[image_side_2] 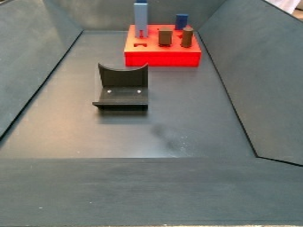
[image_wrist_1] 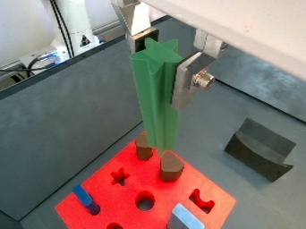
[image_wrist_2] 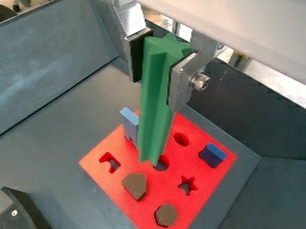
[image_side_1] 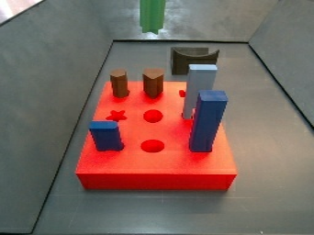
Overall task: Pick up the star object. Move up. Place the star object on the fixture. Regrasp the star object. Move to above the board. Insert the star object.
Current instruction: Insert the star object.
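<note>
My gripper (image_wrist_1: 162, 67) is shut on the star object (image_wrist_1: 156, 98), a long green ridged bar, gripping it near its upper end. The bar hangs upright, and both wrist views show it over the board (image_wrist_1: 114, 192). The gripper also shows in a wrist view (image_wrist_2: 158, 72), with the bar (image_wrist_2: 153, 116) over the red board (image_wrist_2: 159, 185). In a side view only the bar's lower end (image_side_1: 152, 14) shows, high above the board (image_side_1: 153, 179). The fixture (image_side_2: 122, 87) stands on the floor apart from the board (image_side_2: 164, 60). An open star hole (image_side_1: 117, 116) lies near the board's left side.
Two brown pegs (image_side_1: 119, 84) (image_side_1: 153, 83), two blue blocks (image_side_1: 207, 121) (image_side_1: 105, 136) and a grey-blue upright block (image_side_1: 197, 90) stick up from the board. Dark sloped walls (image_side_2: 35, 80) enclose the floor. The fixture (image_wrist_1: 260, 148) sits beside the board.
</note>
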